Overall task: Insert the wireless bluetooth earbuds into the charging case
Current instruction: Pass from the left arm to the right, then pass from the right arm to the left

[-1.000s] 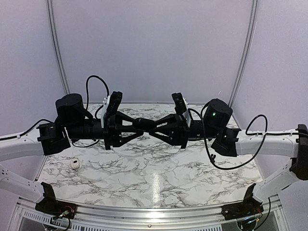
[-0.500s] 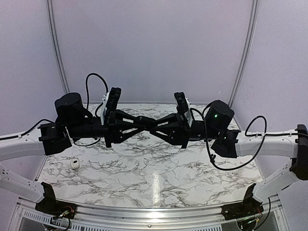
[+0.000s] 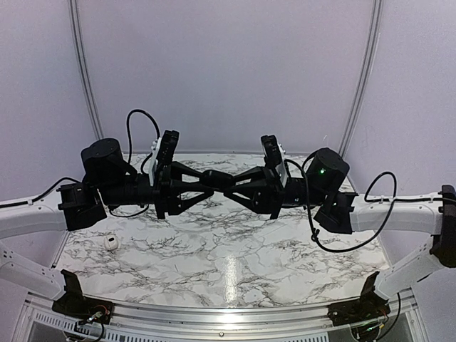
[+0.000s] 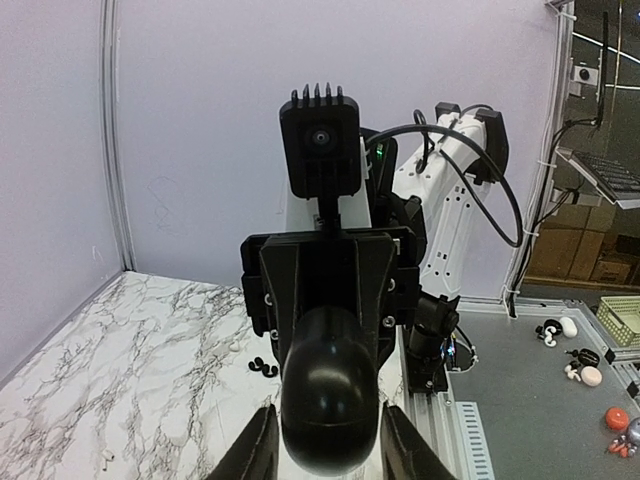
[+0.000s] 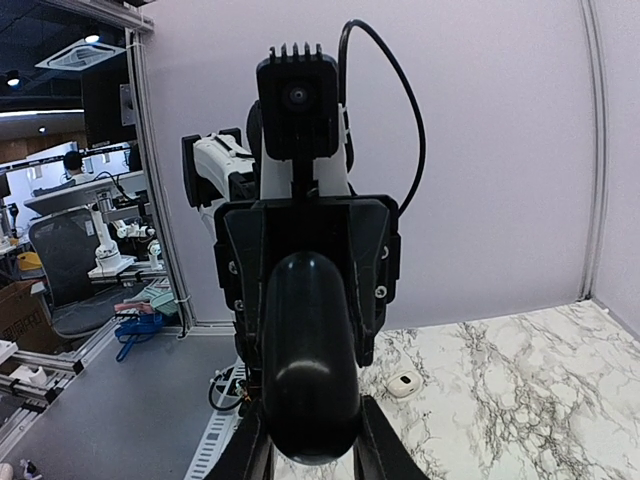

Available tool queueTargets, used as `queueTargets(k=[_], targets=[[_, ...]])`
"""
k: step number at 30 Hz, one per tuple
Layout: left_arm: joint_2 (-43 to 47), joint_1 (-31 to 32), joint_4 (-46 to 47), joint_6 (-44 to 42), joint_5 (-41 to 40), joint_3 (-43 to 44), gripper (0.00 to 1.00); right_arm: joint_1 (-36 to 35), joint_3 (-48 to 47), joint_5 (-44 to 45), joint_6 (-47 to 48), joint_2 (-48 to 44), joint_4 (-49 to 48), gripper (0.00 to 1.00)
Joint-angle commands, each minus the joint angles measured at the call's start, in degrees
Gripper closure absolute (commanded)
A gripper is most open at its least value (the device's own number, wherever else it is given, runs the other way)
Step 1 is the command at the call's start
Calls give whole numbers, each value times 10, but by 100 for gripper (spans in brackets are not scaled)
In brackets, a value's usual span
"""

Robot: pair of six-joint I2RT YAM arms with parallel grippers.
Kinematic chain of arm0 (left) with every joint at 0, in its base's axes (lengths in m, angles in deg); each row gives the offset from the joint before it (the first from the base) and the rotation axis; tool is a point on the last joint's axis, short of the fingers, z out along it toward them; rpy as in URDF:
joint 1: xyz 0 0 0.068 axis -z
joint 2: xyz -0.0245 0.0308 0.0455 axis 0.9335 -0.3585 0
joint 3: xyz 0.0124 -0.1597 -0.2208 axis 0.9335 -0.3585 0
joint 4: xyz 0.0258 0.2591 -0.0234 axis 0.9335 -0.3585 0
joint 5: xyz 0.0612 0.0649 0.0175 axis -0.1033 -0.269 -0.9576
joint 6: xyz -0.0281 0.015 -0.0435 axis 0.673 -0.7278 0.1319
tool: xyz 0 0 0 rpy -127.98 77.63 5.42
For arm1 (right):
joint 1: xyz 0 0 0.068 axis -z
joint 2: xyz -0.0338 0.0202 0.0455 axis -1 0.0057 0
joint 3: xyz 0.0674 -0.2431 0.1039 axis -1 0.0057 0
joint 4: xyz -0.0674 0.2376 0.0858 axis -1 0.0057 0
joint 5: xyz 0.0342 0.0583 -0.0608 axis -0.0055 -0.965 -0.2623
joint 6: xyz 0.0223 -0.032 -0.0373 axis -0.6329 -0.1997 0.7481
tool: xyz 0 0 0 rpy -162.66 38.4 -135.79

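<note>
In the top view both arms reach inward from the lower corners, and the left hand and right hand meet around the black charging case at centre frame, held above the marble desk. The desk is shut in by pale walls at the back and sides, with upright rails in the back corners. A metal rail runs along its near edge between the arm bases. The widest stretch of marble shows below the joined hands, in the lower middle of the frame.

A small white round thing lies low at the left of that view, near the left edge of the desk and well apart from both hands. The right wrist view shows it too, on the marble at the desk's edge.

The left wrist view and the top view both show small black pieces on the marble under the right arm. They are probably the wireless bluetooth earbuds, though too small to be sure.

Each wrist view looks head-on at the other hand. The left fingers stand partly apart on either side of the glossy black charging case, and the right fingers flank it likewise. The right hand holds the case; whether the left hand does too cannot be told.
</note>
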Motion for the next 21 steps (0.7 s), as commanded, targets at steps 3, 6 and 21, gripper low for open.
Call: queueTargets(k=[3, 6, 21], targets=[[-2, 0, 19, 3, 0, 1, 60, 3, -1, -3, -5, -8, -24, 89], [-3, 0, 19, 2, 1, 4, 64, 2, 1, -4, -6, -7, -26, 89], [-9, 0, 25, 6, 2, 12, 61, 1, 2, -2, -5, -4, -24, 90]])
